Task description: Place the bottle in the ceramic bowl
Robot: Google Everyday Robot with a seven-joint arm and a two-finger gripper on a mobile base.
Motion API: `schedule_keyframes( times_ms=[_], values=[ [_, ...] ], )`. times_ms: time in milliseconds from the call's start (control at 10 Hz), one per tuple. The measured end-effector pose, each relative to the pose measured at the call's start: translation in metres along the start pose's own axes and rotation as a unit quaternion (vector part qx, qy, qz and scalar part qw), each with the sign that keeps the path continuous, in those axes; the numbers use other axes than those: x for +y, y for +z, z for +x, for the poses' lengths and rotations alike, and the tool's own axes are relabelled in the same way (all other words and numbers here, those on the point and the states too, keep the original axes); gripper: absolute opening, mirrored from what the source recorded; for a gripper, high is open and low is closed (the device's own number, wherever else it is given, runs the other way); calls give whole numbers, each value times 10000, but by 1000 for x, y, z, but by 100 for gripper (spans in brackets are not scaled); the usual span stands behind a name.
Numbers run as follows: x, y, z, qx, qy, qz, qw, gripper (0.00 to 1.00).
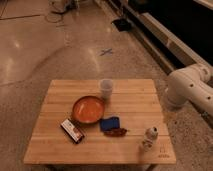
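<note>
The small pale bottle (pixel 148 138) stands upright near the front right corner of the wooden table (pixel 55 145). The orange-red ceramic bowl (pixel 87 109) sits near the table's middle, left of the bottle and apart from it. The white arm (pixel 187 90) hangs at the right edge of the view, beside the table. The gripper itself is in view.
A translucent white cup (pixel 105 88) stands just behind the bowl. A blue packet (pixel 109 123) and a red-brown snack bag (pixel 116 131) lie in front of the bowl. A dark snack bar (pixel 72 130) lies at the front left. A blue cross (pixel 106 51) marks the floor behind.
</note>
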Motion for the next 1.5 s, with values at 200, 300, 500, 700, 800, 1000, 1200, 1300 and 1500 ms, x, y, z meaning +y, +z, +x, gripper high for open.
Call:
schedule_keyframes(
  times_ms=[200, 300, 500, 700, 800, 1000, 1200, 1300, 1500],
  values=[
    [0, 0, 0, 0, 0, 0, 10000, 65],
    [0, 0, 0, 0, 0, 0, 10000, 65],
    [0, 0, 0, 0, 0, 0, 10000, 65],
    [0, 0, 0, 0, 0, 0, 10000, 65],
    [0, 0, 0, 0, 0, 0, 10000, 65],
    [0, 0, 0, 0, 0, 0, 10000, 65],
    [3, 3, 2, 0, 9, -35, 10000, 65],
    [11, 10, 7, 8, 47, -107, 9999, 65],
    [35, 21, 11, -46, 145, -273, 9995, 65]
  ],
)
